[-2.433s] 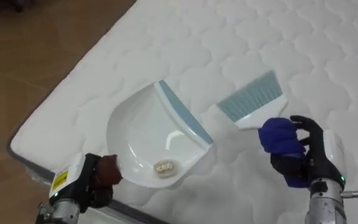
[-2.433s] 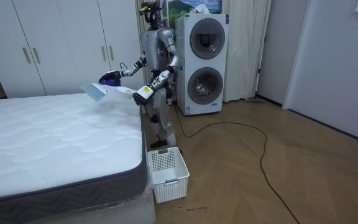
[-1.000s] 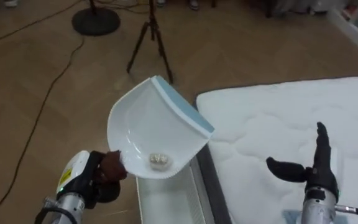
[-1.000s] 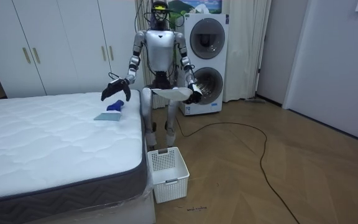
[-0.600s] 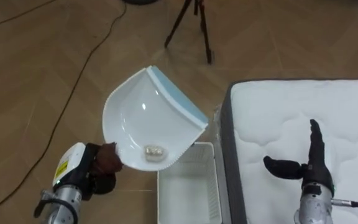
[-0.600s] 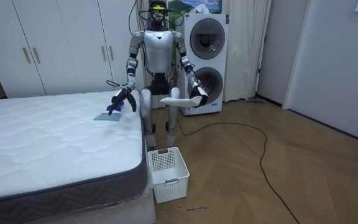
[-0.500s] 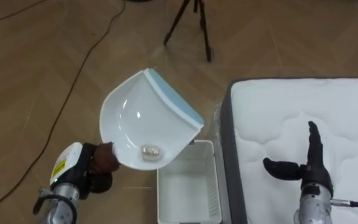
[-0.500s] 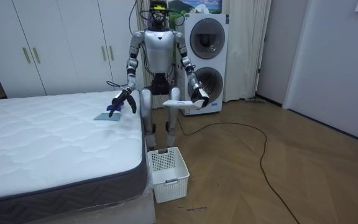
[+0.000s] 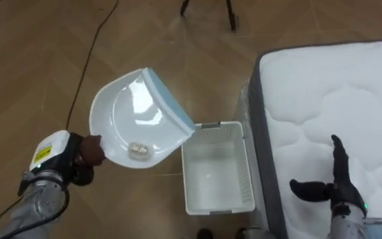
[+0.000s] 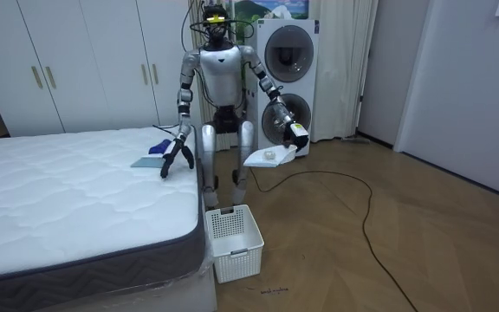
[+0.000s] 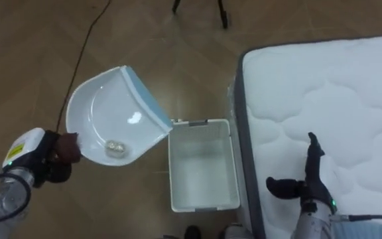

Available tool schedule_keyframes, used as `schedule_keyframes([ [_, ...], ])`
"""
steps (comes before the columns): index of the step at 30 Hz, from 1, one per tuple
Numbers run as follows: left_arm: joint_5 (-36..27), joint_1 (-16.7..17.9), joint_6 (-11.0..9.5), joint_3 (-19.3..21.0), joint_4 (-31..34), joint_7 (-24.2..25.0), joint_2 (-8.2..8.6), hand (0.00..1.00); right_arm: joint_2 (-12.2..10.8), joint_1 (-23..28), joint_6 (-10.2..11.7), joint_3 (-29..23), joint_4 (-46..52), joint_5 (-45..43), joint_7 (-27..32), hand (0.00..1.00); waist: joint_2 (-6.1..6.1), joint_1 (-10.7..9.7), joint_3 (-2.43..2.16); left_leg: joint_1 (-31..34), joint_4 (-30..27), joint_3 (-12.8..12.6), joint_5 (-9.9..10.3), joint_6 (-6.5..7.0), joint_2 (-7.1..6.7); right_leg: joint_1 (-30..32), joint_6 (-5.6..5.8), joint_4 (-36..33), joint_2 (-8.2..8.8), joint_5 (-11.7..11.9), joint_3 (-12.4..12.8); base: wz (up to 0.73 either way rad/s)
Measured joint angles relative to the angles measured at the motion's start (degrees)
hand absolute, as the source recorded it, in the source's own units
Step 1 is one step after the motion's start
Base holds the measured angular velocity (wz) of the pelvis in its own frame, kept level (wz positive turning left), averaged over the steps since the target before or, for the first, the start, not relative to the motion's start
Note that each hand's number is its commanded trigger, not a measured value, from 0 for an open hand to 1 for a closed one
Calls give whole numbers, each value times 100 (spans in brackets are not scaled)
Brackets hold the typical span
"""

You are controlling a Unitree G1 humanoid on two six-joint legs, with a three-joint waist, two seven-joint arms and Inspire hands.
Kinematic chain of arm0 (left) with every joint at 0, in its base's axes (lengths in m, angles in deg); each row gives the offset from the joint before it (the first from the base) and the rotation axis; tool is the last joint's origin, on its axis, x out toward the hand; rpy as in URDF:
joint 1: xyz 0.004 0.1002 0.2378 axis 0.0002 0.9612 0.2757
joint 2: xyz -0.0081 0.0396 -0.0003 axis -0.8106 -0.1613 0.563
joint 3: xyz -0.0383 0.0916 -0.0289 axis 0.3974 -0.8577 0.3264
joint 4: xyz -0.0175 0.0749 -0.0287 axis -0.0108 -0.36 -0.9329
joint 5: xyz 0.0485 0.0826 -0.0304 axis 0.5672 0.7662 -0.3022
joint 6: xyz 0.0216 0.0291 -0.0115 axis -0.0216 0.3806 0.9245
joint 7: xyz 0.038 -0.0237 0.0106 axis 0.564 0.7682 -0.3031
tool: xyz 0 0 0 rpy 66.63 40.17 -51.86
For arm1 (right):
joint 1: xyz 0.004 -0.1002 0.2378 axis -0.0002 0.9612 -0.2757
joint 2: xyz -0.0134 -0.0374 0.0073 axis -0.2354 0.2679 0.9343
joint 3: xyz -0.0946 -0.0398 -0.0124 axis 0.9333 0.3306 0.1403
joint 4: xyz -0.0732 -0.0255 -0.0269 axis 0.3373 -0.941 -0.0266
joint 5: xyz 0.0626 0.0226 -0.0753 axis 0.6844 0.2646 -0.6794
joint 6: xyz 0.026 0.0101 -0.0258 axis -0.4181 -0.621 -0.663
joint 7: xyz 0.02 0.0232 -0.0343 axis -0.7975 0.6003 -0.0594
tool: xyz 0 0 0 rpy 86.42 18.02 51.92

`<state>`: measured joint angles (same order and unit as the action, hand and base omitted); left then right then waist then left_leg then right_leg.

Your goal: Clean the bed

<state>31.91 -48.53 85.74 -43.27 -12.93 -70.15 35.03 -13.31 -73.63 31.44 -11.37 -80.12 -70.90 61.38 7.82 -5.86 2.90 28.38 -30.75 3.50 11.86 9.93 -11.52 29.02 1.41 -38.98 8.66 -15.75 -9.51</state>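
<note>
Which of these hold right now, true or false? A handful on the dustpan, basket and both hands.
1. The left hand is closed round the handle of the dustpan. True.
2. The dustpan is empty. False: a small pale scrap lies in it.
3. The basket stands on the mattress. False: it stands on the floor beside the bed's corner.
4. The right hand is open over the mattress. True.
5. The right hand holds the brush. False: the brush lies on the mattress, apart from that hand.
</note>
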Motion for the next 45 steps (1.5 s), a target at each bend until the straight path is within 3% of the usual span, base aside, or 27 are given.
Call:
schedule_keyframes([
  [4,226,-182,47,-294,-1,4,-111,100,39,-52,8,-2,0,-323,-10,0,161,-223,-6,-54,12,-64,-6,12,-169,75,25,-307,176,-227,136,7],
  [8,539,-330,140,-538,2,30,-140,100,212,-98,78,59,137,-581,-90,0,323,-357,1,30,8,-199,-12,24,-193,243,11,-445,225,-284,231,-11],
  [13,1286,-573,336,-924,13,228,-167,100,226,-181,56,126,358,-781,-228,0,400,-572,-1,152,-29,-324,-11,21,-200,429,-43,-587,223,-385,379,-5],
  [18,1416,-727,404,-1267,-76,493,-175,100,250,-305,71,216,415,-788,-381,0,499,-731,-2,184,-4,-494,-14,18,-188,572,-49,-684,214,-406,541,-14],
  [23,1616,-929,613,-1459,-135,800,-249,100,260,-396,84,279,407,-900,-551,0,492,-863,3,144,12,-591,-12,20,-196,628,-36,-787,215,-424,664,-8],
  [32,1887,-1335,667,-1654,-141,1115,-395,100,208,-611,32,450,302,-1205,-691,0,423,-1126,59,153,5,-737,0,16,-109,609,-29,-755,101,-447,794,-1],
  [36,1887,-1408,667,-1865,-197,1211,-484,100,198,-608,3,505,311,-1251,-685,0,417,-1135,71,187,-5,-817,28,6,-6,610,-56,-681,18,-432,799,0],
  [45,1890,-1556,781,-1874,-550,1467,-568,100,182,-609,-19,506,307,-1309,-598,0,432,-1129,80,203,16,-817,35,-6,8,621,-62,-663,21,-437,784,2],
])
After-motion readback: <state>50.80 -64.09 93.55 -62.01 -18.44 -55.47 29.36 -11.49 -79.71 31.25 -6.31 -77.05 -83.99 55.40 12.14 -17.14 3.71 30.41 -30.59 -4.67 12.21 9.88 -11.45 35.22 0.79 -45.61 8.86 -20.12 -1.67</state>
